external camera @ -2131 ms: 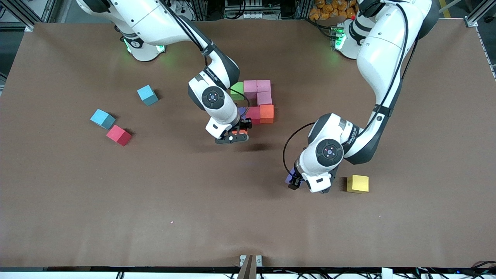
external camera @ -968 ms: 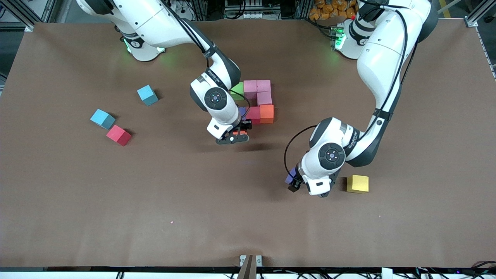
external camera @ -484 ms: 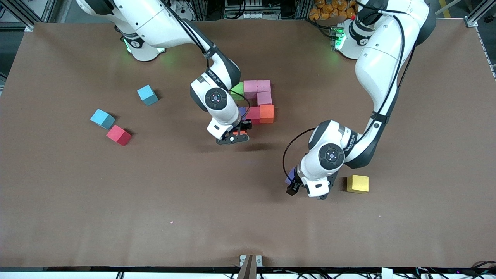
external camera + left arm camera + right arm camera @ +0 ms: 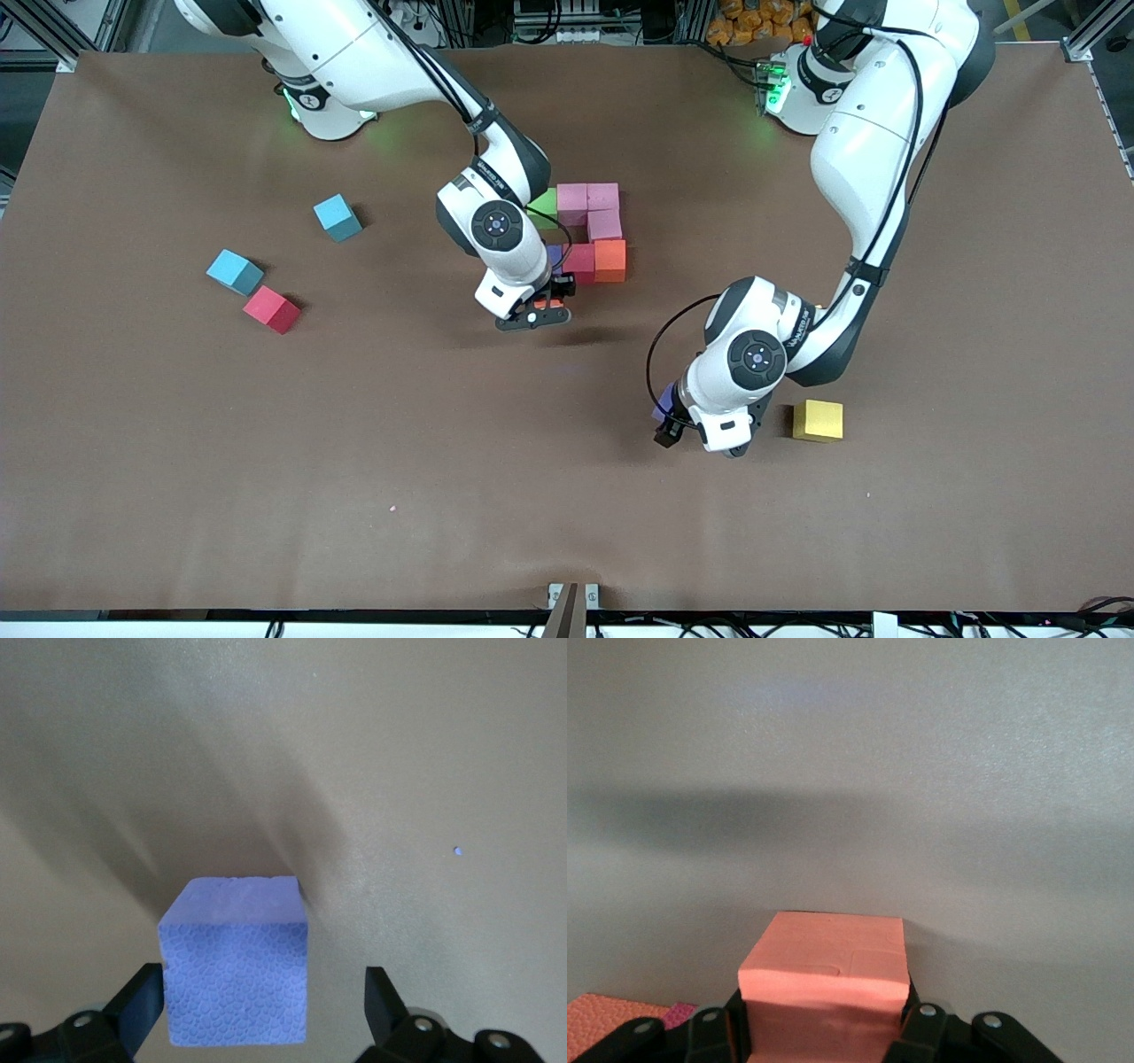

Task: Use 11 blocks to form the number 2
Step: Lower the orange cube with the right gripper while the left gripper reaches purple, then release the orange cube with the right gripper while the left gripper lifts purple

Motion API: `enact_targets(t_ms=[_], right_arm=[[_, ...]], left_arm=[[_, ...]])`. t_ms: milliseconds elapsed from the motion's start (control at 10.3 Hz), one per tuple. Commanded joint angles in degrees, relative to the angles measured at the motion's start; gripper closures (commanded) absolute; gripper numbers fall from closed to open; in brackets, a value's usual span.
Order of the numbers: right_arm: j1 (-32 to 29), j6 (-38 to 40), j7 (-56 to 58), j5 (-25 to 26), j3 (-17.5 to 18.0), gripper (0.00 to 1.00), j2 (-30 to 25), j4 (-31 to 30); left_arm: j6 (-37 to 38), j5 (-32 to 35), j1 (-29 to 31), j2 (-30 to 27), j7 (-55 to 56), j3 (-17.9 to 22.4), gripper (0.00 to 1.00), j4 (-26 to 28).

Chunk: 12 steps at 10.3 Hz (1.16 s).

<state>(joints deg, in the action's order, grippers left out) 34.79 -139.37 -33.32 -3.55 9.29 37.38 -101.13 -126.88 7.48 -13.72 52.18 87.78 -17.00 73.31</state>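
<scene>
Right gripper (image 4: 542, 312), in the middle of the front view, holds a small orange foam cube (image 4: 826, 988) tightly between its fingers, just below the half-built figure. Left gripper (image 4: 687, 425), in the lower right part of that view, has its fingers wide, and a small purple foam cube (image 4: 236, 961) sits between them on the brown table (image 4: 443, 461); one finger (image 4: 142, 1001) seems close to the cube's side and the second one is well apart, so I judge the cube is not gripped yet. The figure itself lies at upper centre: a green cube (image 4: 543, 206), three pink cubes (image 4: 586, 197), an orange cube (image 4: 610, 260), a red cube (image 4: 580, 260) and a partly hidden purple one. A yellow foam cube (image 4: 818, 420) waits just beside the left arm's hand, and a loose red cube (image 4: 271, 309) lies in the left part of the frame, near two light-blue cubes (image 4: 236, 271) which are not needed. I think the step in hand is to lay the held orange cube under the middle row, to begin the lower part of the number. Next this cube must go down flush against its neighbours without pushing them, and then the fingers open.
</scene>
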Motion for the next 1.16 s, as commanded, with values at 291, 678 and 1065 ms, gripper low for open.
enact_targets(t_ms=[291,678,1065], right_arm=[[0.98,0.24,-1.39,0.91,-1.02,0.0,0.32,1.98],[0.37,6.01,-0.17,0.12,-3.21,0.0,-6.33,2.17],[-5.5,8.06,3.76,0.56,-4.53,0.0,-17.58,-8.17]], left_arm=[[0.14,-1.42,0.01,1.61,-1.82,0.04,0.26,-1.24],[0.14,-1.42,-0.16,1.43,-1.21,0.04,0.77,-1.24],[-0.03,-1.5,-1.39,0.82,9.28,-0.23,0.78,-1.5]])
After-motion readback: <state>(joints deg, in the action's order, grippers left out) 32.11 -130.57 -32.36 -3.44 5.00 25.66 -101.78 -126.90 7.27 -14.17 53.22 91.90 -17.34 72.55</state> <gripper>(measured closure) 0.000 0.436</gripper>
